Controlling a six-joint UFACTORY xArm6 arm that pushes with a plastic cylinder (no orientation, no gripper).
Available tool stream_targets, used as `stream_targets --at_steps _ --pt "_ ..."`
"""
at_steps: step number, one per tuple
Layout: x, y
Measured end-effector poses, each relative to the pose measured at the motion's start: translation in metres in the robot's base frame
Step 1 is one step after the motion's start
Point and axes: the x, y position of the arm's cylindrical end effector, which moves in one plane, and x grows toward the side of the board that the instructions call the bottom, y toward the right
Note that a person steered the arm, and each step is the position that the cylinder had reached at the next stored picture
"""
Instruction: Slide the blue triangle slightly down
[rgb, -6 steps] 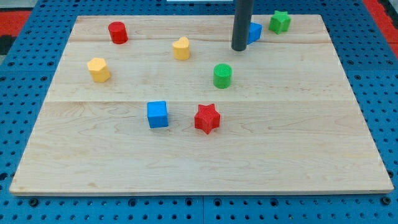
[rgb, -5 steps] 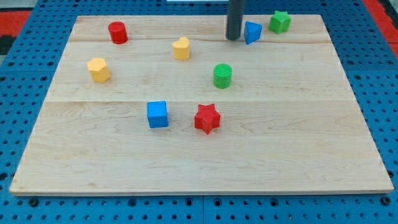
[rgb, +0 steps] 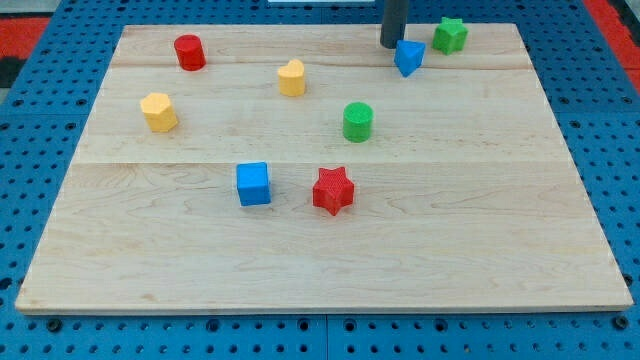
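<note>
Camera view: my tip (rgb: 392, 45) sits at the view's top, touching or just beside the blue triangle (rgb: 408, 56) on its upper-left; no jaws here, only a bare rod holding nothing. Push goes toward the view's bottom. Green star (rgb: 450, 35) near on the right; green cylinder (rgb: 358, 121) lower-left, probably clear of the path on the surface (rgb: 480, 230).

Robotics lab bench — wooden board (rgb: 300, 250) on blue perforated mounting plate (rgb: 300, 340), small coloured test blocks, dark rod (rgb: 393, 20)

my tip (rgb: 392, 45) has moved up and right, now just above-left of the blue triangle (rgb: 408, 57).
</note>
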Motion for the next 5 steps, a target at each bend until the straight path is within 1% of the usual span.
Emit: stream_targets --at_steps 1,3,4,5 --pt "0.02 0.005" --pt "0.037 0.051" --pt "0.057 0.054" --pt "0.057 0.053"
